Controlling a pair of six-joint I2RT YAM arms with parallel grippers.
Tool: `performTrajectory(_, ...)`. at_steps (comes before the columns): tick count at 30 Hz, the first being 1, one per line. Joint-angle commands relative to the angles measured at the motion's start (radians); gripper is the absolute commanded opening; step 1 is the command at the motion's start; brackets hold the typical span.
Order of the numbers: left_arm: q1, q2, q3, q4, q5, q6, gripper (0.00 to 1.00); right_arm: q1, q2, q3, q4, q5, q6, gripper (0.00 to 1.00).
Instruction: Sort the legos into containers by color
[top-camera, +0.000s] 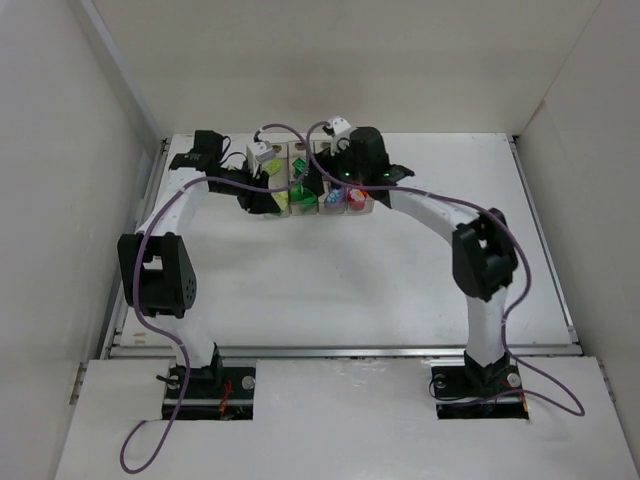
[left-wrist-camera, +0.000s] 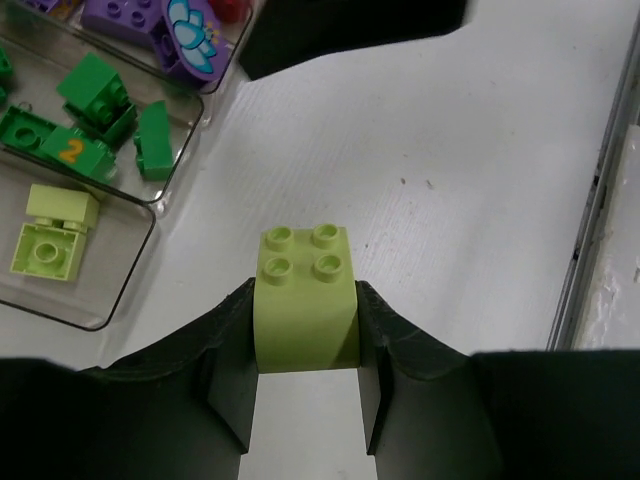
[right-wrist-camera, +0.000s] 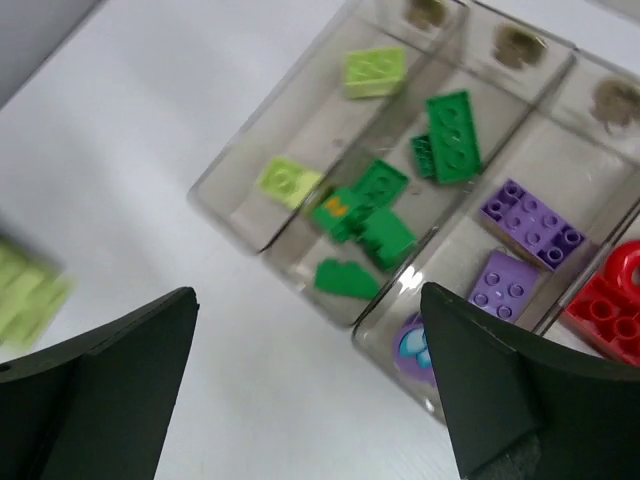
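Observation:
The row of clear containers (top-camera: 352, 203) stands at the table's far middle. In the left wrist view my left gripper (left-wrist-camera: 305, 345) is shut on a yellow-green lego (left-wrist-camera: 305, 290), held just right of the containers (left-wrist-camera: 120, 285). The nearest box holds two yellow-green legos (left-wrist-camera: 45, 248), the one beside it dark green legos (left-wrist-camera: 95, 100), then purple ones (left-wrist-camera: 140, 20). My right gripper (right-wrist-camera: 310, 375) is open and empty above the table by the containers' end (right-wrist-camera: 230, 215). It sees yellow-green (right-wrist-camera: 375, 70), dark green (right-wrist-camera: 455, 135), purple (right-wrist-camera: 530, 220) and red legos (right-wrist-camera: 610, 310), each colour in its own box.
Both arms crowd over the containers in the top view, the left gripper (top-camera: 262, 198) at their left end and the right gripper (top-camera: 335, 180) over them. A blurred yellow-green lego (right-wrist-camera: 25, 290) shows at the right wrist view's left edge. A metal rail (left-wrist-camera: 600, 200) runs along the table's edge.

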Motion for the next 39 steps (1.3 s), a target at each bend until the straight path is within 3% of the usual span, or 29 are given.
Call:
performTrajectory(1, 0.002, -0.065, 0.073, -0.159, 0.136, 0.213, 0.0, -0.025, -0.22, -0.133, 0.107, -0.337, -0.262, 0.96)
performTrajectory(7, -0.064, -0.047, 0.176, -0.424, 0.186, 0.542, 0.0, -0.05, -0.415, -0.359, 0.107, -0.566, -0.316, 0.86)
performTrajectory(11, -0.114, -0.057, 0.185, -0.425, 0.206, 0.551, 0.0, -0.007, -0.433, -0.389, 0.107, -0.603, -0.325, 0.76)
performTrajectory(21, -0.177, -0.066, 0.205, -0.425, 0.283, 0.525, 0.0, 0.024, -0.433, -0.388, 0.107, -0.689, -0.325, 0.81)
performTrajectory(24, -0.177, -0.076, 0.196, -0.425, 0.283, 0.525, 0.0, 0.047, -0.442, -0.379, 0.107, -0.689, -0.334, 0.74)
performTrajectory(35, -0.177, -0.094, 0.187, -0.425, 0.262, 0.525, 0.0, 0.068, -0.433, -0.379, 0.107, -0.623, -0.334, 0.38)
performTrajectory(37, -0.177, -0.094, 0.178, -0.425, 0.262, 0.525, 0.0, 0.068, -0.433, -0.379, 0.107, -0.614, -0.334, 0.27)
performTrajectory(38, -0.177, -0.094, 0.178, -0.425, 0.262, 0.525, 0.0, 0.068, -0.433, -0.379, 0.107, -0.614, -0.334, 0.19)
performTrajectory(39, -0.177, -0.094, 0.178, -0.425, 0.262, 0.525, 0.0, 0.068, -0.433, -0.379, 0.107, -0.614, -0.325, 0.04)
